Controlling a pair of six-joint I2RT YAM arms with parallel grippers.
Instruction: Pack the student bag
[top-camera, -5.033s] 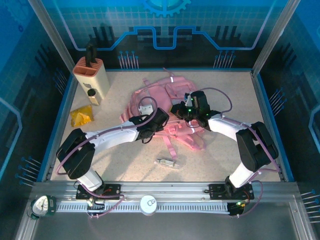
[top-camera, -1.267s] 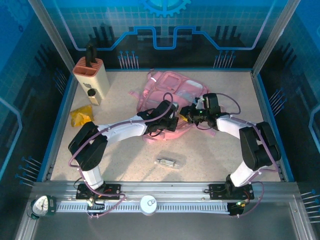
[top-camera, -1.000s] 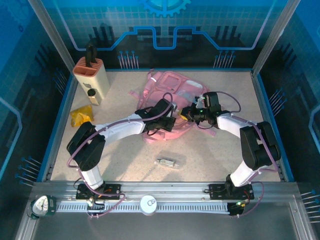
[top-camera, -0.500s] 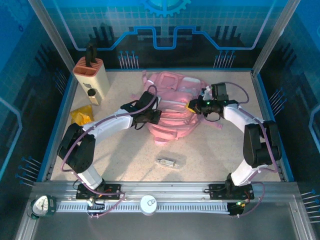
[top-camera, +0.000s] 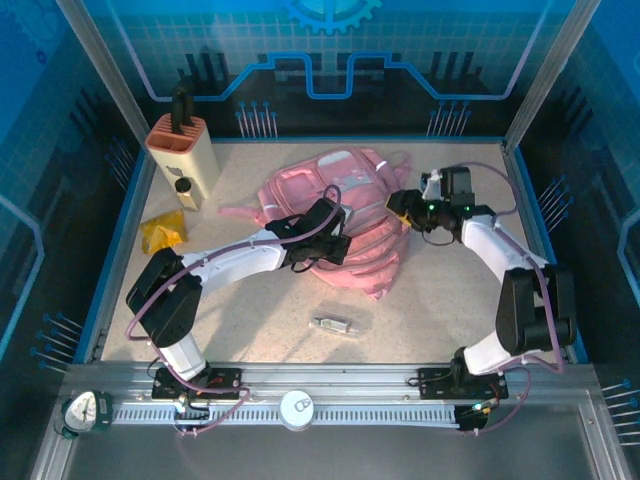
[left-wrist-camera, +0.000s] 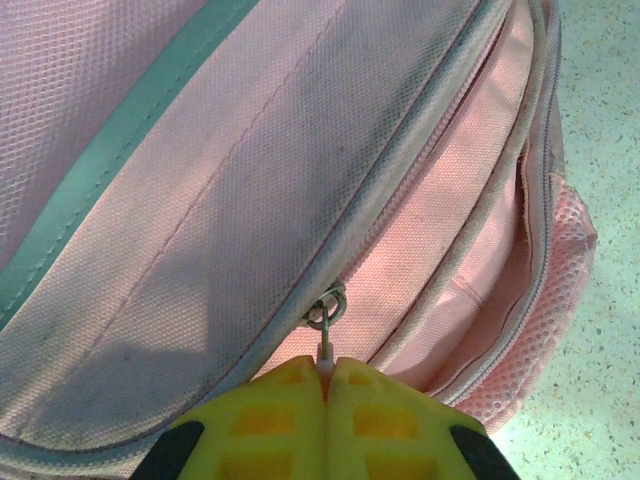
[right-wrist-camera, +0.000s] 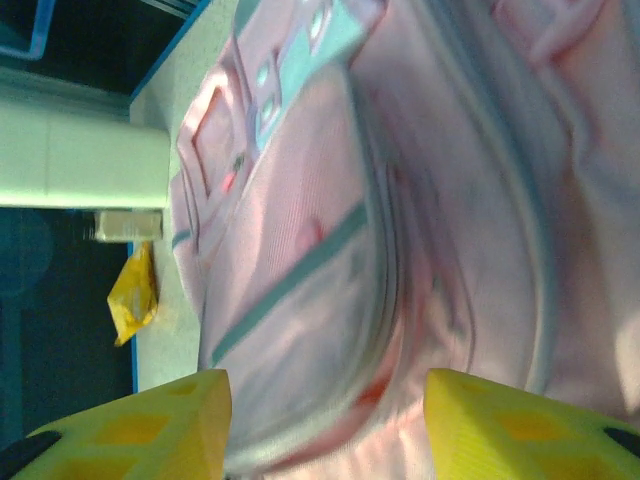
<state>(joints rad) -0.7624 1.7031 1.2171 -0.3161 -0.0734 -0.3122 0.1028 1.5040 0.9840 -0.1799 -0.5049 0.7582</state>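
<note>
Left wrist cam has the left gripper (left-wrist-camera: 325, 368) pinched tight on the little zipper pull (left-wrist-camera: 325, 312) of the student bag (left-wrist-camera: 200, 180), which lies flat toward the back of the table (top-camera: 250, 320) between the two arms, so I'd guess we're at the unzip-a-compartment stage. The right gripper (right-wrist-camera: 325, 405) hangs at the bag's right edge, fingers spread, holding nothing. Next move probably needs it to pin the fabric while the left drags the pull along the zip.

Left gripper (left-wrist-camera: 325, 368) pinches a zip pull (left-wrist-camera: 325, 318), arm stretched forward; right gripper (right-wrist-camera: 325, 395) gapes wide, arm bent inward.
</note>
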